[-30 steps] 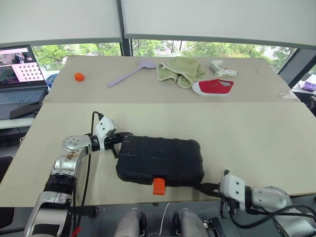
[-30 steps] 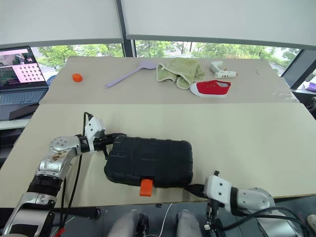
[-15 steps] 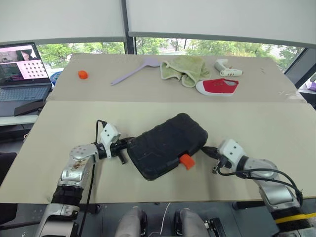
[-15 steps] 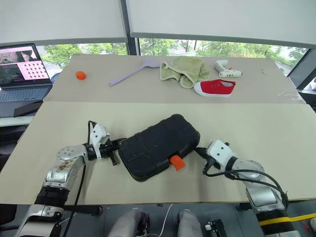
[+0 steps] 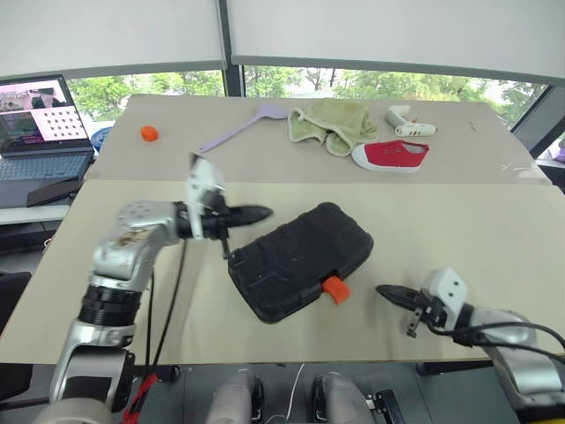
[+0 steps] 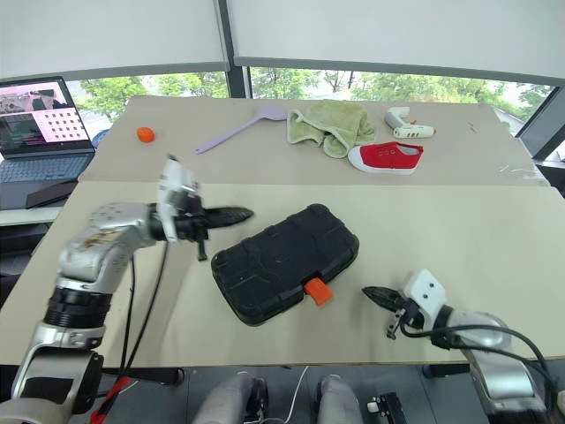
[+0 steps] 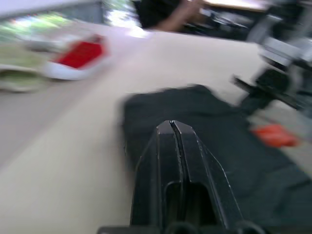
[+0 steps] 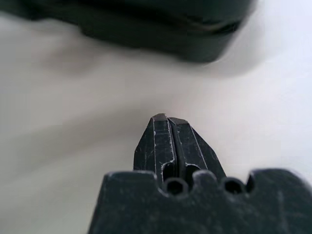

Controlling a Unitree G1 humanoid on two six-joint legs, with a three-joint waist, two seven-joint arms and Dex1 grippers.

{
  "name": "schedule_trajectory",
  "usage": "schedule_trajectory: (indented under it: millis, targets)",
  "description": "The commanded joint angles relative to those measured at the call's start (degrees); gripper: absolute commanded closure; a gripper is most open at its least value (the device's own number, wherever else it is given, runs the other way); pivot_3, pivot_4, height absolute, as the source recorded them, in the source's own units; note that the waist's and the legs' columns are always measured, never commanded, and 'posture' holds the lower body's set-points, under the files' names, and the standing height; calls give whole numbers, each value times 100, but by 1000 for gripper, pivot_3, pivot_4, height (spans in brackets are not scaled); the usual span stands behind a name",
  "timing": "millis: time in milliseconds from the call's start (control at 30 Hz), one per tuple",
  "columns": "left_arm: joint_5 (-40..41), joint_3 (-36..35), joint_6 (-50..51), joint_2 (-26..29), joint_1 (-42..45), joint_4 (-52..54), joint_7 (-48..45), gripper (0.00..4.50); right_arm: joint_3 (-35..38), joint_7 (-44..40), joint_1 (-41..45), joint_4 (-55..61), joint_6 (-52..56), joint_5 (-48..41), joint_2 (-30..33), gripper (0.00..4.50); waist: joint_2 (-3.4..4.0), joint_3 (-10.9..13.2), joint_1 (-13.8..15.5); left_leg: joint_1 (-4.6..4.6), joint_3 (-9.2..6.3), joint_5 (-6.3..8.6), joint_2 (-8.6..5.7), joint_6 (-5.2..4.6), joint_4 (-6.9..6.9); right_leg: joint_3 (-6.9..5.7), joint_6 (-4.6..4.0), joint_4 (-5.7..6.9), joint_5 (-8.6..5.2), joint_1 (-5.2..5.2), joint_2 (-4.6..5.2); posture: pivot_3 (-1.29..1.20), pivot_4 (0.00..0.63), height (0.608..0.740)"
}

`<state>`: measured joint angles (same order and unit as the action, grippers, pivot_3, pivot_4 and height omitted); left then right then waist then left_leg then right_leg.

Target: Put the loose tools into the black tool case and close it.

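Note:
The black tool case (image 5: 300,261) lies shut and slantwise on the near table, its orange latch (image 5: 333,288) facing the front edge. My left gripper (image 5: 265,212) hovers shut above the table just past the case's far left corner, pointing right, and touches nothing. Seen from the left wrist, its closed fingertips (image 7: 171,124) hang over the case (image 7: 234,146). Right of the latch, near the front edge, my right gripper (image 5: 381,290) is shut, empty and a short gap away from the case (image 8: 146,24). The loose tools are out of view.
On the far table lie a lilac spatula (image 5: 238,128), a green cloth (image 5: 331,124), a red shoe (image 5: 393,155), a white tool (image 5: 406,119) and a small orange object (image 5: 148,133). A laptop (image 5: 40,132) stands at the far left.
The case was swung from square to slantwise early on. Since then my left gripper has lifted off its left end and risen, and my right gripper has drawn back toward the front right.

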<state>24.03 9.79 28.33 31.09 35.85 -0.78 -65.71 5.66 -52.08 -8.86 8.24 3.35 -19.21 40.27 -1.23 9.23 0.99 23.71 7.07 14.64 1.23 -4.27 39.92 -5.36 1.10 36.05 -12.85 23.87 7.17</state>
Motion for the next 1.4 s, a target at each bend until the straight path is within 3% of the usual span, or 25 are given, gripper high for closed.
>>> schedule_trajectory:
  millis: [33,133,367,600,800,1400]
  targets:
    - [-825,822,-64,-359,68,-286,432,4484,389,175,-139,854,172,-425,-79,4500,-3,2,-41,0,-1,0,-4,-1,-1,6,0,3,0,3,0,0,150,740]
    - [-978,1235,187,-636,18,-256,438,4484,486,264,-280,1362,325,-530,-75,4500,20,-12,-22,-10,-9,-1,-5,-1,0,9,-1,5,1,-3,-1,0,150,740]
    - [-1661,1979,139,-660,-379,-510,441,4484,208,375,-269,2317,1050,-752,-32,4500,47,-101,116,-67,-38,45,-18,-75,-1,3,17,-18,-12,-78,29,0,150,740]
    - [-1600,1781,293,-733,-379,-499,516,4484,-270,385,-47,2285,1137,-610,-183,4500,44,-183,121,-94,-44,54,-19,-85,-7,3,19,-28,-17,-81,40,0,150,740]
    - [-1563,1707,386,-677,-374,-410,532,4484,-802,264,116,1732,577,-103,-406,4500,45,-190,119,-93,-44,54,-19,-86,-8,3,18,-28,-19,-81,40,0,150,740]
    - [-1501,1682,511,-608,-488,-203,539,4484,-955,324,-160,848,223,421,-507,4500,48,-191,114,-91,-45,55,-18,-86,-12,5,13,-28,-22,-76,44,0,150,740]
